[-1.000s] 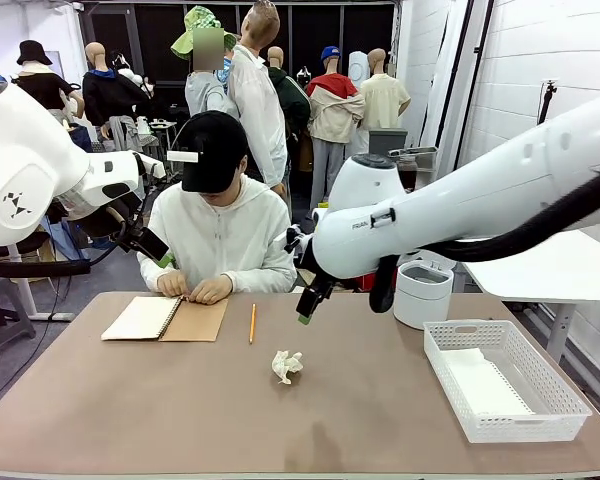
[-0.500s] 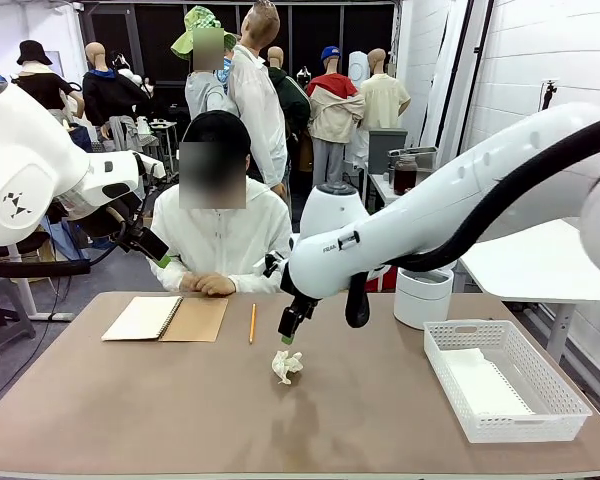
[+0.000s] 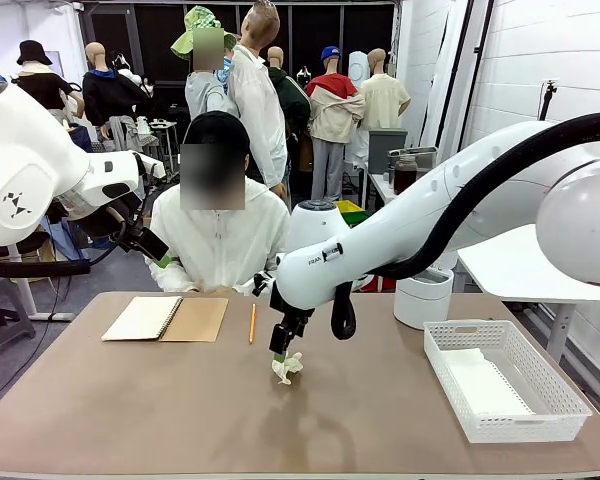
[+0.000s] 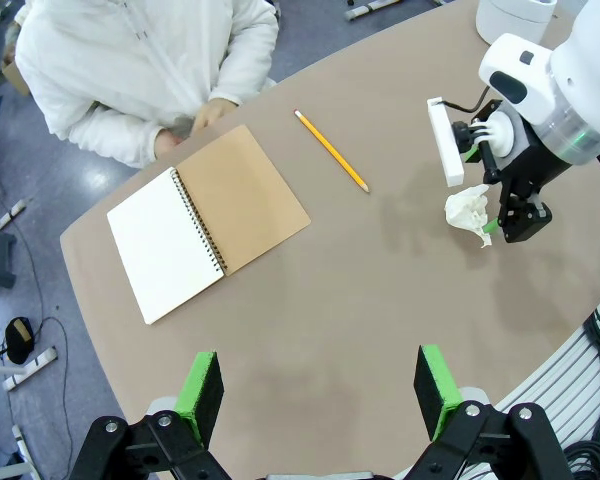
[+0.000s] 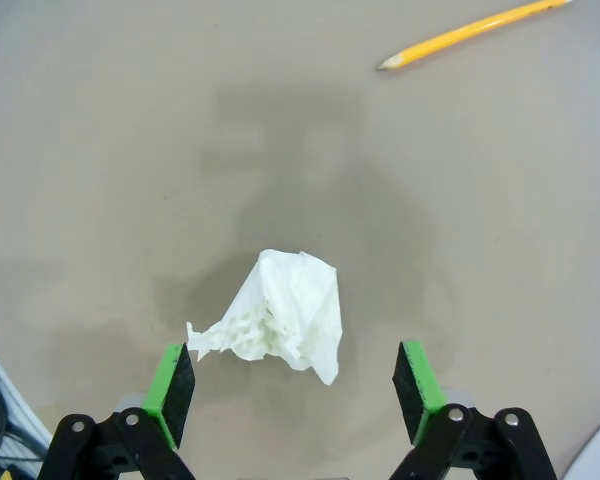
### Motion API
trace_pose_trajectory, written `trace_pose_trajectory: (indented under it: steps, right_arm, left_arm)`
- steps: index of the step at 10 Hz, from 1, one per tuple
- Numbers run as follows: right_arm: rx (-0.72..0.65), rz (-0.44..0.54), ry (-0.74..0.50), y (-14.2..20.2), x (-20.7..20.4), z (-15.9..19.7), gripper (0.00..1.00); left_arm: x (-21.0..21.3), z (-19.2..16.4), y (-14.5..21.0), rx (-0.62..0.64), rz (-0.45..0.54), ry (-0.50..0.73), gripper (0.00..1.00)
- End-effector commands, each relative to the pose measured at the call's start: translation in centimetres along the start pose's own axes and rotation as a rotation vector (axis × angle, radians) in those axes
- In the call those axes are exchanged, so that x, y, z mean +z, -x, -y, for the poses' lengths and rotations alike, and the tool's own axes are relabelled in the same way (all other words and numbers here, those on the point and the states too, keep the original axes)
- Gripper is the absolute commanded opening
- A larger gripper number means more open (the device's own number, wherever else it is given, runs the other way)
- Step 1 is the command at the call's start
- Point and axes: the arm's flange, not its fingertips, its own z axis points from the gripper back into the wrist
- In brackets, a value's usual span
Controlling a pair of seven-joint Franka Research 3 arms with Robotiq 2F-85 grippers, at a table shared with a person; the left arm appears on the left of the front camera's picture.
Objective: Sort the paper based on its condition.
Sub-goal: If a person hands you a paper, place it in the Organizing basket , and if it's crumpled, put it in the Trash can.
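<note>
A crumpled ball of white paper (image 5: 280, 320) lies on the brown table (image 3: 130, 400), just in front of centre. My right gripper (image 5: 292, 382) hangs directly over it, open, one green pad on each side of the ball and not touching it. From the front, the right gripper (image 3: 280, 352) sits just above the crumpled paper (image 3: 288, 368). A flat white sheet of paper (image 3: 480, 385) lies in the white basket (image 3: 505, 430) at the right. My left gripper (image 4: 318, 385) is open and holds nothing, high above the table's left side.
An open spiral notebook (image 3: 165, 318) with a brown cover lies at the far left, a yellow pencil (image 3: 252, 323) beside it. The person sits behind the notebook, a hand (image 4: 205, 115) at the table edge. A white round bin (image 3: 423, 293) stands behind the basket.
My right arm has swung left and come down until its open gripper is over the crumpled paper. The person's hands have drawn back from the notebook. The left arm has not moved.
</note>
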Motion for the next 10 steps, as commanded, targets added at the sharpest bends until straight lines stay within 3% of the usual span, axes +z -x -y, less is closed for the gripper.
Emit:
trace_pose_trajectory:
  steps: [1,10]
  right_arm:
    - [-0.031,-0.044,-0.001,-0.9,-0.3,-0.1,1.0]
    - [-0.043,-0.102,-0.022,-1.4,-3.1,0.4,1.0]
  left_arm:
    - [0.0,-0.1,0.0,0.005,0.005,0.003,1.0]
    - [0.0,-0.1,0.0,0.005,0.005,0.003,1.0]
